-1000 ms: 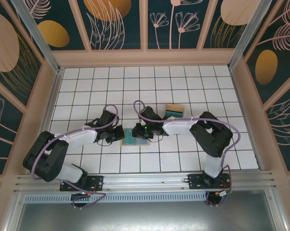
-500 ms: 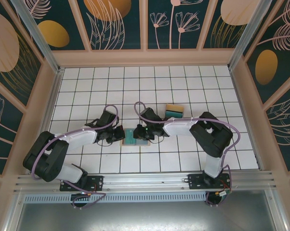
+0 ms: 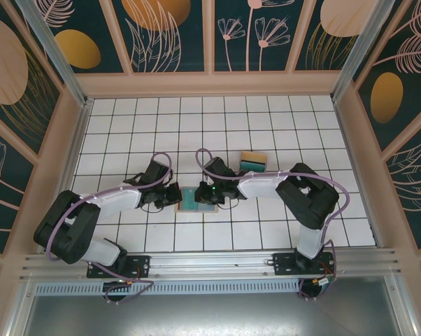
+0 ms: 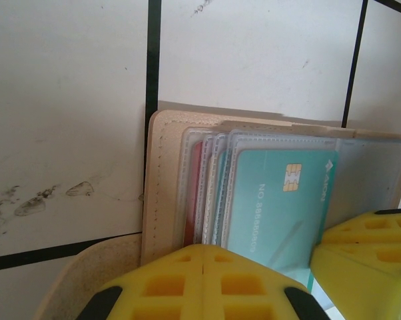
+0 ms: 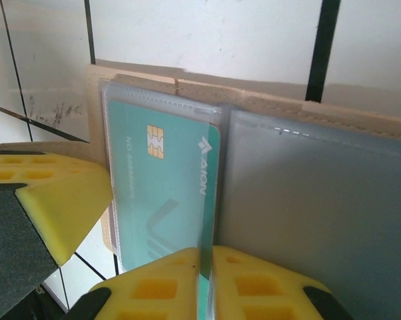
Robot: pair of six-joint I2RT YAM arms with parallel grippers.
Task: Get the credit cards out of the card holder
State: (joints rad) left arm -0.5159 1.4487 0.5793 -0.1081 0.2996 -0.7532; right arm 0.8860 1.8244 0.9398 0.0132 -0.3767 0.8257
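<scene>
The tan, stitched, leather-like card holder [image 3: 196,199] lies open and flat on the white tiled table [image 3: 126,126], midway between the left and right edges and nearer the near edge than the far one. One half carries a fanned stack of clear plastic sleeves [image 4: 207,180]. The top sleeve shows one teal credit card [image 5: 167,187] with a gold chip and white lettering, and a sliver of one red card [image 4: 194,187] peeks from a sleeve beneath. The other half is a single clear pocket [image 5: 320,200]. The right claw [image 5: 205,263], with waffle-patterned yellow pads, is pressed closed on the teal card's long edge at the fold. The left claw [image 4: 204,263] is closed too, its pads meeting over the holder's stitched outer side; whether it pinches that edge cannot be told. Both arms are bent at the elbow with forearms low over the tiles, reaching inward from either side so that the two claws meet at the holder. Beyond the right claw, toward the far edge, sits a small rectangular object [image 3: 252,161], yellow and teal showing.
</scene>
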